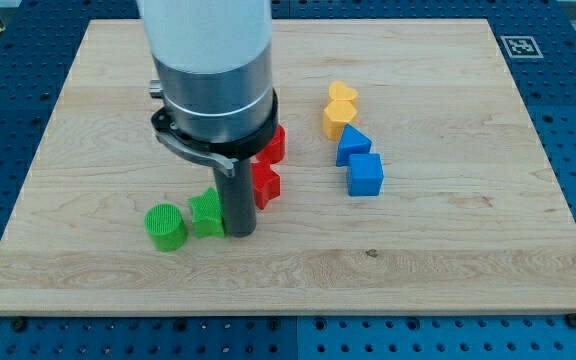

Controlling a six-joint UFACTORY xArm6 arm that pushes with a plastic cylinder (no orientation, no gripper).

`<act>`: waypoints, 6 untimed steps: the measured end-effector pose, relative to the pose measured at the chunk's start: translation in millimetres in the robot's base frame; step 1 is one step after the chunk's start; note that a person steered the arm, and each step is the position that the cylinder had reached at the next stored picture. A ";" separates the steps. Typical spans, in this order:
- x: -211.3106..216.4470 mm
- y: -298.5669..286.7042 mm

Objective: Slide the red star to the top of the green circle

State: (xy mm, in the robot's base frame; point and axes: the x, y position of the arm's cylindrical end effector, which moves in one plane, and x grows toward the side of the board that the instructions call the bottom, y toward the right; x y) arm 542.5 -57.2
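My tip (240, 233) rests on the board, just right of a green star-like block (206, 212) and just below-left of a red block (266, 186) whose notched edges look like a star. The green circle (166, 226) lies left of the green star-like block, toward the view's bottom left. A second red block (274, 145) sits above the first, partly hidden by the arm, so its shape cannot be made out. The tip seems to touch or nearly touch both the green star-like block and the lower red block.
A yellow heart (342, 94) and another yellow block (337, 119) sit at the upper right of centre. Below them are two blue blocks (353, 145) (365, 175). The wooden board (448, 250) lies on a blue perforated table. The arm's wide body (213, 70) hides the board behind it.
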 end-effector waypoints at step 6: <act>-55.0 35.2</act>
